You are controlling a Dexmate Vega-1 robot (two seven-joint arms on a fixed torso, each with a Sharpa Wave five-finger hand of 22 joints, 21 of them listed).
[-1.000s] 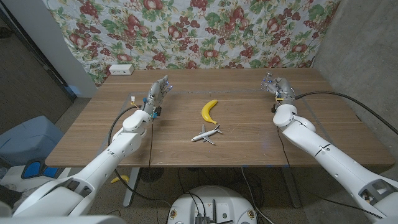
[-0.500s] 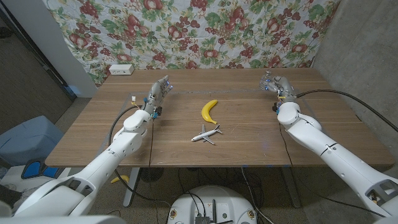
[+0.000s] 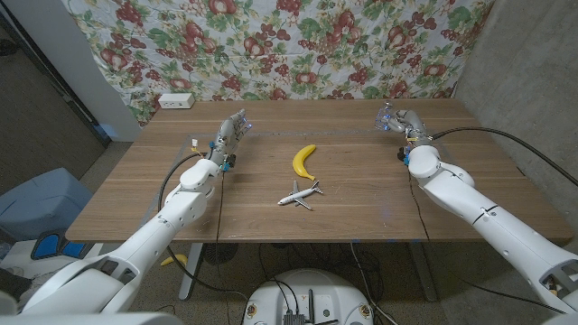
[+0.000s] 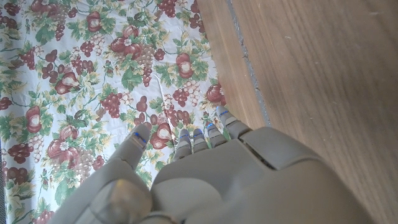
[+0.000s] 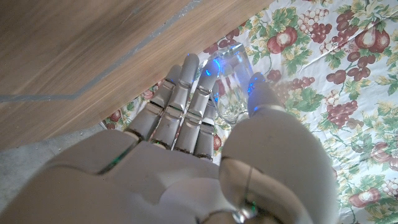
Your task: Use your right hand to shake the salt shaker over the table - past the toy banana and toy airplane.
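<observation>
My right hand (image 3: 400, 122) is raised over the far right part of the table and grips the clear glass salt shaker (image 3: 388, 117). The right wrist view shows the salt shaker (image 5: 232, 87) held between the thumb and fingers of the right hand (image 5: 205, 130). The yellow toy banana (image 3: 303, 161) lies near the table's middle. A small white toy airplane (image 3: 299, 195) sits just in front of it. Over the far left part of the table, my left hand (image 3: 230, 134) has its fingers apart and holds nothing; the same left hand (image 4: 205, 168) appears in its wrist view.
A floral cloth (image 3: 271, 45) hangs behind the wooden table (image 3: 361, 194). A white box (image 3: 175, 101) sits at the far left corner. A grey wall (image 3: 528, 81) stands close on the right.
My right hand with the salt shaker has shifted slightly toward the far side and left. The left arm, banana and airplane have not moved.
</observation>
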